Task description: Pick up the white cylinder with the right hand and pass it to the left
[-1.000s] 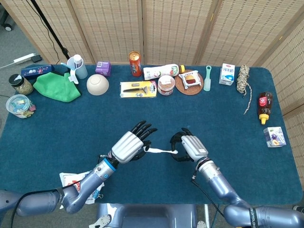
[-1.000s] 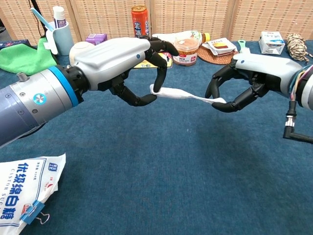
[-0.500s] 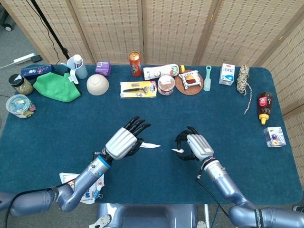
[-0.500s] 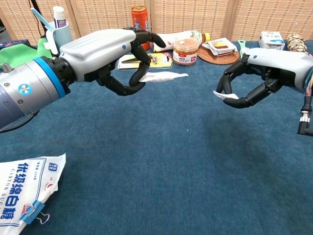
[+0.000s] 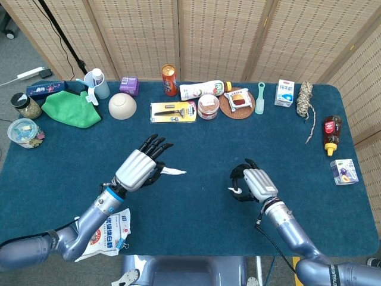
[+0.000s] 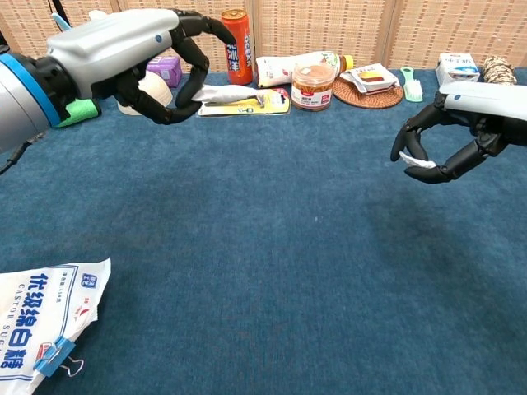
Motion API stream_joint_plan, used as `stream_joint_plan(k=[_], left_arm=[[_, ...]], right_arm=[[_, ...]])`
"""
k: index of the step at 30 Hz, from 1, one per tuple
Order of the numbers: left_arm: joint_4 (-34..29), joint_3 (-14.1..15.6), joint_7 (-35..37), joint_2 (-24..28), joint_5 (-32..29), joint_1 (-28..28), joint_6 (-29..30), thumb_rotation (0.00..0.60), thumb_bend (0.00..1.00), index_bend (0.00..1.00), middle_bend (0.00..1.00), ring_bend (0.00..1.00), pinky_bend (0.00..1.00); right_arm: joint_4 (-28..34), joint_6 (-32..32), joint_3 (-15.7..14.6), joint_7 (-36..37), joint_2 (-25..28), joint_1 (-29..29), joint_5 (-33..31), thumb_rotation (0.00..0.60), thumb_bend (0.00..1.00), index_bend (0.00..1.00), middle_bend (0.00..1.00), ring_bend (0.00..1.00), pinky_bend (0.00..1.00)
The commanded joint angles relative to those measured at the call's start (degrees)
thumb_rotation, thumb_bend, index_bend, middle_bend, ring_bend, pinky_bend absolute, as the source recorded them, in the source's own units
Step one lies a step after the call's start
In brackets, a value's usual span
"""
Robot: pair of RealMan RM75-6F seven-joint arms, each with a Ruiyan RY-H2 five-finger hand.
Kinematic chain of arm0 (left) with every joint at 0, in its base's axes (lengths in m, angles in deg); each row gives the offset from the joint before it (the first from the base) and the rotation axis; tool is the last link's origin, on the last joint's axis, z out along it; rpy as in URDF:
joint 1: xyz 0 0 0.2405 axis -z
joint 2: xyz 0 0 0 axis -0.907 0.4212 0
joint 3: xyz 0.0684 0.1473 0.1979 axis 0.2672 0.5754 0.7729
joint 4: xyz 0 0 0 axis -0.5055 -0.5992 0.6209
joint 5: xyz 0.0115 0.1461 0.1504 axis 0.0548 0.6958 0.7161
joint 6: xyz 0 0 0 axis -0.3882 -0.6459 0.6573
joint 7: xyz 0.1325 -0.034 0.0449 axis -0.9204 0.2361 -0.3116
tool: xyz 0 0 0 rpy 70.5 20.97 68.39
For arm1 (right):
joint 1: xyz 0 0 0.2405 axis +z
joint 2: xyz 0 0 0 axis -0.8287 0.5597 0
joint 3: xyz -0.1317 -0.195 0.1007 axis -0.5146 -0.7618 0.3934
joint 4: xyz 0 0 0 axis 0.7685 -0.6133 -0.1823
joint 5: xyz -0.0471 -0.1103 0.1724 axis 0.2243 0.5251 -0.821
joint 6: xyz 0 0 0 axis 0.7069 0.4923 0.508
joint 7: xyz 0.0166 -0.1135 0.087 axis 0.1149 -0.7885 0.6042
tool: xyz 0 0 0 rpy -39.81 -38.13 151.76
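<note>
Holding a long piece of the white cylinder [image 5: 174, 172] between thumb and fingers, the left hand [image 5: 138, 169] is raised over the left-centre of the blue table [image 5: 196, 143]; the piece sticks out toward the middle of the table. In the chest view the same piece [image 6: 226, 95] lies roughly level in the left hand [image 6: 144, 53], fingers curled round its near end.

The right hand [image 5: 254, 184] is raised over the right-centre of the table, well apart from the left. Its fingers are curled in around a small white scrap [image 5: 236, 191]; the chest view shows that scrap [image 6: 416, 161] pinched between thumb and fingertips of the right hand [image 6: 461, 123]. So white material is in both hands, in two separate pieces, with open table between them.

Along the far edge, left to right: a green cloth [image 5: 71, 108], a cup [image 5: 98, 83], a purple box [image 5: 129, 86], an upturned bowl [image 5: 122, 106], an orange can [image 5: 169, 80], a razor pack [image 5: 174, 111], a bottle lying on its side [image 5: 202, 90], a jar [image 5: 208, 106], a woven coaster [image 5: 237, 102], a milk carton [image 5: 286, 93] and a twine bundle [image 5: 305, 98]. A white sugar bag [image 6: 41, 321] with a blue clip lies at the near left edge.
</note>
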Motion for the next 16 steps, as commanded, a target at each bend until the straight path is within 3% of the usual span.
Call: stream_joint_plan(k=[1,9,16], left_arm=[[-1.0,-0.8,0.6,1.9,-0.9,-0.5,0.4,0.6,0.42,0.74,0.16,0.06,0.01],[-3.8,-1.1,1.2,5.6,-1.7,-1.6,1.0,0.6,0.41,0.74,0.16,0.06,0.01],[-4.2,-0.6,1.0,5.8,-1.4,-1.7,0.9,0.6,0.41,0.74,0.16,0.06,0.01]], right_arm=[[0.2,0.2,-0.3,-0.2,0.9,-0.2,-0.1,0.6,0.46,0.75,0.36,0.21,0.02],[0.2,0.1,-0.8,0.0,1.7,-0.9,0.2,0.6,0.46,0.74,0.36,0.21,0.02],[-0.4,0.2,-0.8,0.5,1.3,-1.0,0.4,0.6,0.46,0.74,0.36,0.21,0.02]])
